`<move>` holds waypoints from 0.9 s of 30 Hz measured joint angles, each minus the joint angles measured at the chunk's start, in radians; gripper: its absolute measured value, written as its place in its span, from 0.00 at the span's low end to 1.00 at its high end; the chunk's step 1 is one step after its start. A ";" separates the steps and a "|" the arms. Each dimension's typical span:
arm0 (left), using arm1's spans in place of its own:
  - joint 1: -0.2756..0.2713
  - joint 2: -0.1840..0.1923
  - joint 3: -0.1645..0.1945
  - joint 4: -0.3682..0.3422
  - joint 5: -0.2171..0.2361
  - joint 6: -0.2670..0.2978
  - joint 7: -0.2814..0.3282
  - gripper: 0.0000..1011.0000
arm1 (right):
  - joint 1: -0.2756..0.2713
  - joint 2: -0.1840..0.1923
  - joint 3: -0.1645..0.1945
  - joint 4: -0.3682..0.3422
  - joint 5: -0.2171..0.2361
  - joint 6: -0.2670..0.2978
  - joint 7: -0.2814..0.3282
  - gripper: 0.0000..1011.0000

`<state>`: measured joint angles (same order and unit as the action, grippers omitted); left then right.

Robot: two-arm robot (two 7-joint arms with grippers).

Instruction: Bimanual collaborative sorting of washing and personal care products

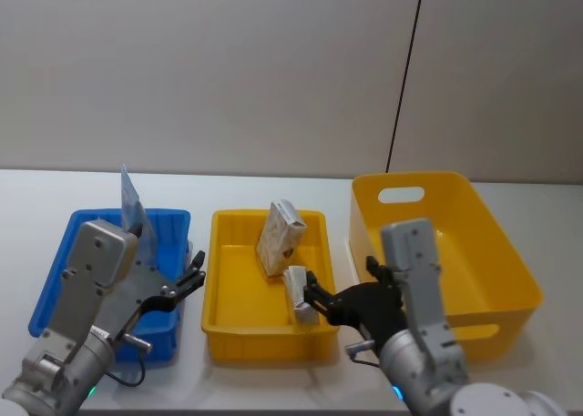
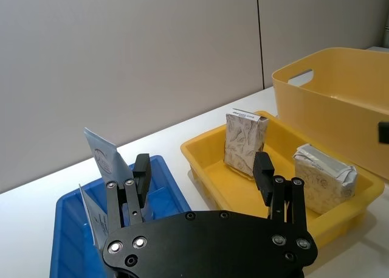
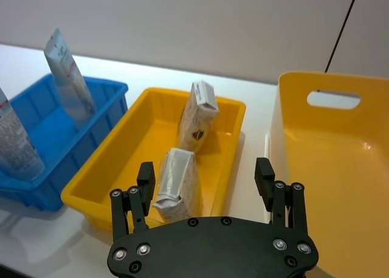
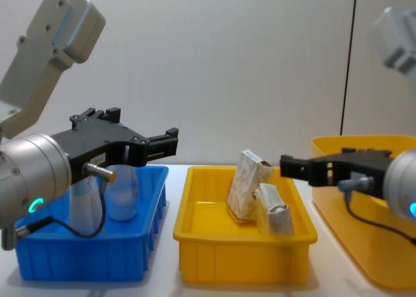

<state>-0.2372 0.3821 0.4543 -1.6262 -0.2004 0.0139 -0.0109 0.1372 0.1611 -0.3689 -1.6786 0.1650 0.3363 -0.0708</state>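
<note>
- The right gripper [image 3: 205, 170] hangs over the front right part of the yellow tray [image 1: 264, 343]. Its jaws are spread wide and hold nothing. The small pack [image 3: 177, 184] lies in the tray just under and ahead of it, so I judge that picking up this pack is the step in hand.
- To do it well, the gripper should come down with one finger on each long side of the pack. It should also keep off the tray's right wall, which is not far from the pack.
- The carton [image 3: 197, 117] stands tilted just behind the pack, and I cannot tell if they touch. An approach that goes too far forward may tip the carton over.
- The left gripper [image 2: 202, 163] hovers above the right edge of the blue bin [image 1: 55, 289], its jaws also spread and empty. It is better for it to wait there, apart from the tray, so that the two arms do not meet.
- The pack is whitish with a faint pattern and has a folded end. Its wrap looks soft, so a moderate squeeze is probably enough.
- The carton is beige and mottled, with a pale top flap.
- In the blue bin a pale tube [image 3: 67, 74] leans with its flat end up, and a second pale tube stands near it.
- The big yellow bin [image 1: 510, 279] stands just to the right of the tray.
</note>
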 joint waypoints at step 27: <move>0.000 0.000 0.000 0.000 0.000 0.000 0.000 0.99 | 0.166 -0.149 -0.058 0.259 -0.057 0.153 -0.054 0.99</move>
<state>-0.2372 0.3821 0.4542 -1.6262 -0.2004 0.0139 -0.0109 0.3036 0.0118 -0.4272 -1.4194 0.1082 0.4891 -0.1250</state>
